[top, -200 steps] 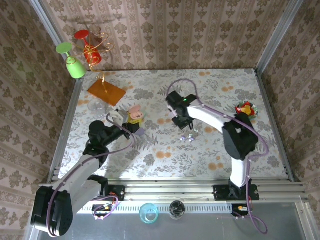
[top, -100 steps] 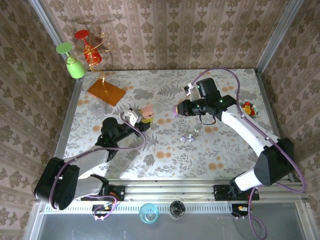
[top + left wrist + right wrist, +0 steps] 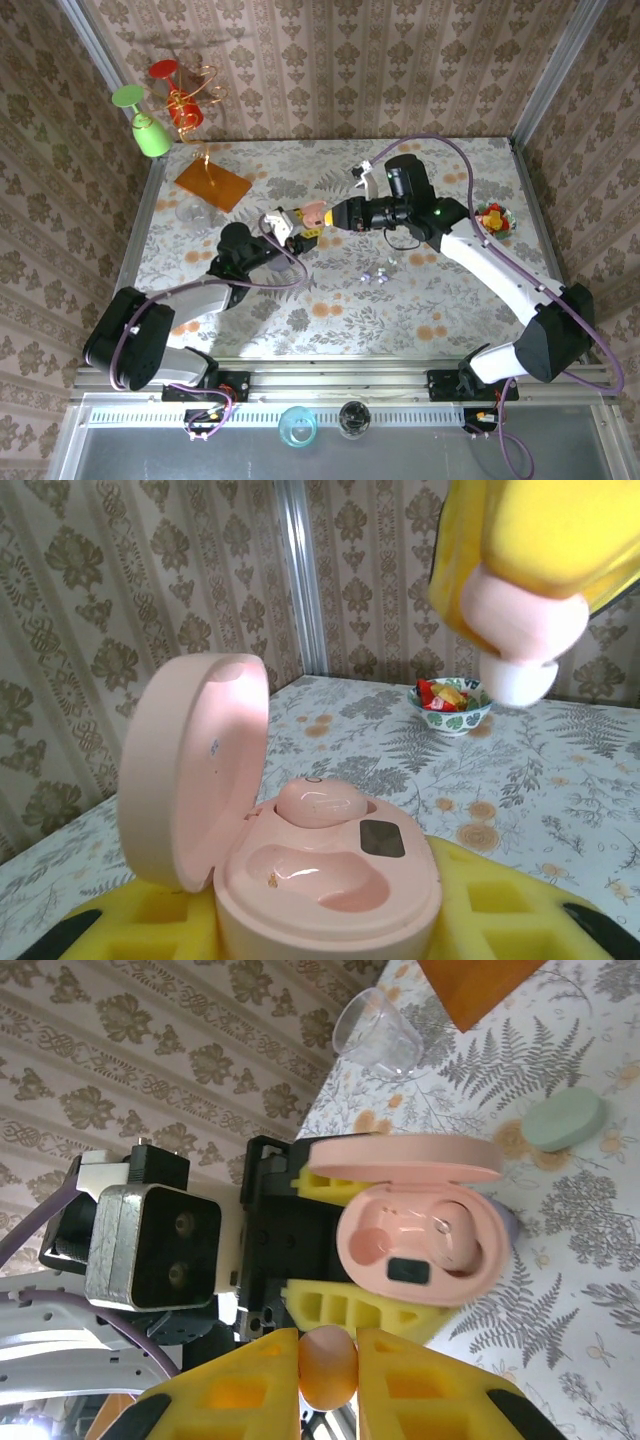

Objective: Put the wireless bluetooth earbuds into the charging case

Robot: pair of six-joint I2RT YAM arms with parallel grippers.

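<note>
Compared with a second ago, the right pincer (image 3: 328, 1345) has been lifted off the table (image 3: 430, 300), away from the loose buds (image 3: 376, 275) just right of centre in the top view, and swung up and left; it's now clamped narrow on a pink earbud (image 3: 328, 1370), pinched between the yellow pads (image 3: 250, 1385). The left pincer (image 3: 290, 224) has been shifted right and up as well, so the two are nearly tip to tip a bit left of centre; it's closed on the pink charging case (image 3: 330, 880), whose lid is flipped open at the left of the left wrist view. One pink bud (image 3: 320, 802) is already seated in the far pocket; the near pocket is left unfilled. The held earbud is hung at the upper right of that view, apart from the case; the sweets bowl (image 3: 450, 705) is seen far behind.
</note>
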